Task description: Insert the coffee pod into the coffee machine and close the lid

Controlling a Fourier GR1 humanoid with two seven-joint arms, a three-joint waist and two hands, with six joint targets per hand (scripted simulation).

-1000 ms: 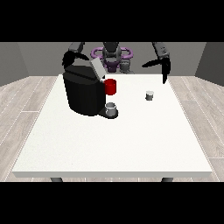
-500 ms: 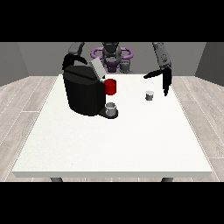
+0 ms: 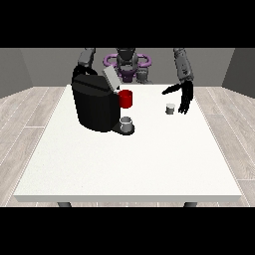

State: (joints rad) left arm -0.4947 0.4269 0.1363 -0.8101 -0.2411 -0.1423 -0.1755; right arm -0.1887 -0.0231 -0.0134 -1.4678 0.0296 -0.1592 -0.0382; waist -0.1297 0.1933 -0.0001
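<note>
While the hand at the view's right [image 3: 186,97] hangs with straight, unclenched fingers just beside the coffee pod [image 3: 170,108] on the white table [image 3: 129,159], that small pod looks light, stiff and tippy, best pinched across its sides

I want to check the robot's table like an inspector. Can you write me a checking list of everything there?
Surface: white table, mostly bare toward the camera.
Job's things: black coffee machine at the view's left, lid up; small pale pod standing on the table to its right, apart from it.
With the machine: its red pod holder under the raised lid; grey cup on the machine's base.
Hands: hand at the view's right hangs next to the pod, fingers spread and pointing down, holding nothing; other hand hidden behind the machine.
Cables: nothing seen.
Surroundings: wood-look floor, grey walls.
</note>
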